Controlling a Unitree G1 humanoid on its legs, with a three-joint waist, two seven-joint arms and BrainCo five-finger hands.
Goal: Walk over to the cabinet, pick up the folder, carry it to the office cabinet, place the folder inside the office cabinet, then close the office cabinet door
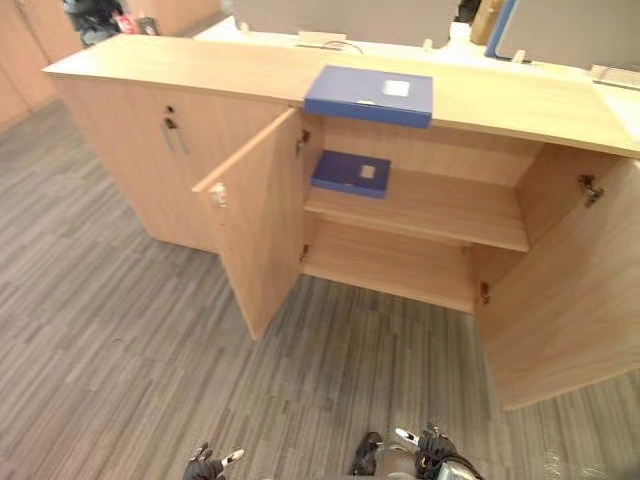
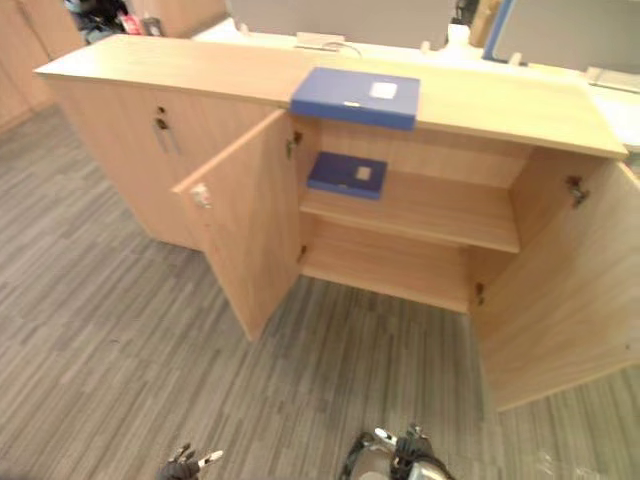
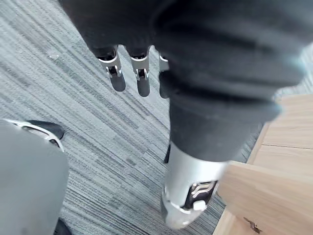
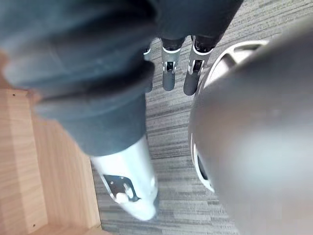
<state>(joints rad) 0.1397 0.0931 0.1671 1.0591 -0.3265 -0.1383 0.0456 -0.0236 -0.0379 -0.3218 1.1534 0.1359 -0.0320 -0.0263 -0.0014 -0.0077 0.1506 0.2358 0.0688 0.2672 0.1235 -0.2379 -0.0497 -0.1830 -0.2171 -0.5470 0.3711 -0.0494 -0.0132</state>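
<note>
Blue folder (image 1: 370,95) lies flat on top of the pale-wood cabinet (image 1: 150,75), ahead of and well above both hands, which hang low over the grey striped carpet (image 1: 120,380). The cabinet's left door (image 1: 255,225) and right door (image 1: 565,290) stand swung wide toward the robot. They bare a shelf (image 1: 440,210) where a second folder (image 1: 350,173), also blue, rests just below the first (which of the two the task means cannot be read from the scene; the one on top seems likelier).

Left hand (image 3: 142,68) and right hand (image 4: 168,73) are both empty, with fingers straight and relaxed, pointing at the floor. The blue folder's long axis runs across the robot's front, parallel to the cabinet top's front edge, where its near long side sits. It lies between the two hands' lines of reach, somewhat closer to the right hand's side and well apart from either. On that evidence the walk-up is not finished, and a reach forward and upward, probably led by the right hand, would come next.
</note>
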